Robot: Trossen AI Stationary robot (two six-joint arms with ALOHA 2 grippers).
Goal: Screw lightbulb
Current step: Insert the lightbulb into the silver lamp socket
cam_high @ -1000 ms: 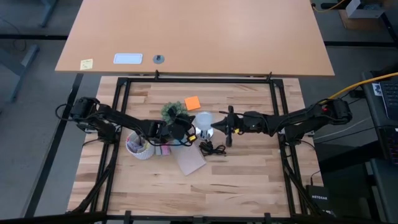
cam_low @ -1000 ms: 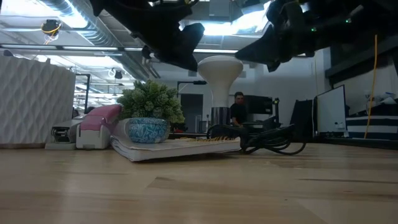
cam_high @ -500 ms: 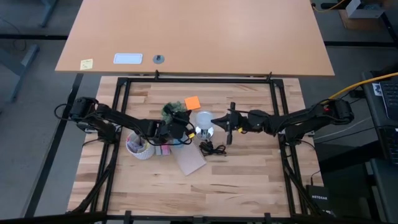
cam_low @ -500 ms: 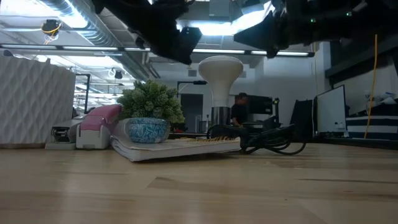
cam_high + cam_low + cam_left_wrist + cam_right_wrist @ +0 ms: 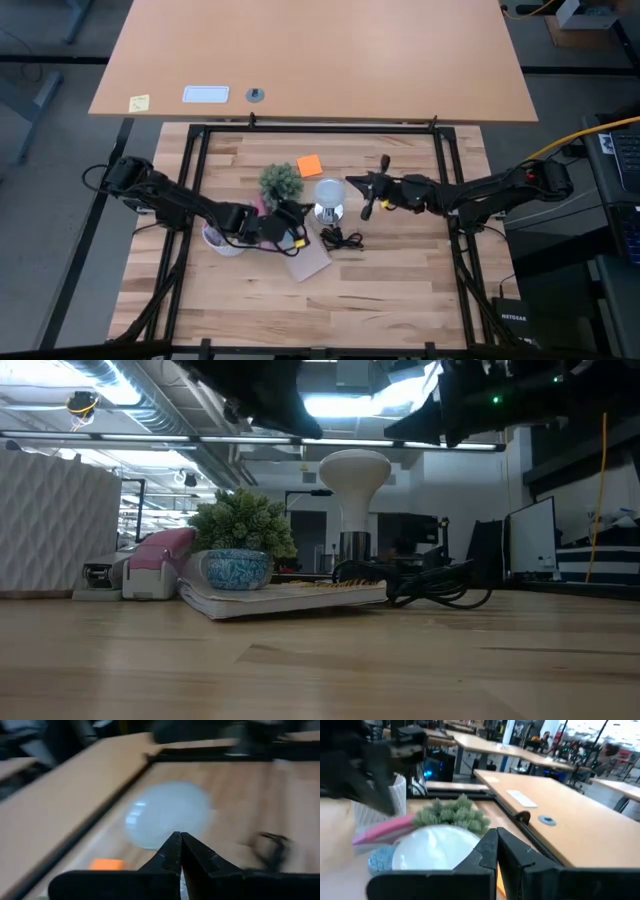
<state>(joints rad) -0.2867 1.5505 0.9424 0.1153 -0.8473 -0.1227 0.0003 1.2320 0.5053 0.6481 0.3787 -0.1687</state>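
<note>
The lightbulb (image 5: 328, 191) stands upright, its frosted white globe (image 5: 355, 468) on top and its neck down in the shiny silver socket (image 5: 330, 211), which rests on the table. My left gripper (image 5: 298, 216) is shut and empty, near-left of the bulb and above table height. The left wrist view shows its fingers closed together (image 5: 179, 840) with the bulb (image 5: 167, 815) ahead. My right gripper (image 5: 352, 185) is shut and empty, just right of the bulb. The bulb (image 5: 437, 847) shows beyond its closed fingers (image 5: 496, 834).
A small potted plant (image 5: 281, 180) and an orange note (image 5: 310, 165) lie far-left of the bulb. The socket's black cord (image 5: 343, 238) coils on its near side, by a notebook (image 5: 308, 260). A white cup (image 5: 222, 238) and a pink stapler (image 5: 160, 555) stand at the left.
My left gripper has drawn back from the bulb toward the table's near edge and risen. My right gripper has drawn back from the bulb toward the right and far side. The bulb stays upright in the socket.
</note>
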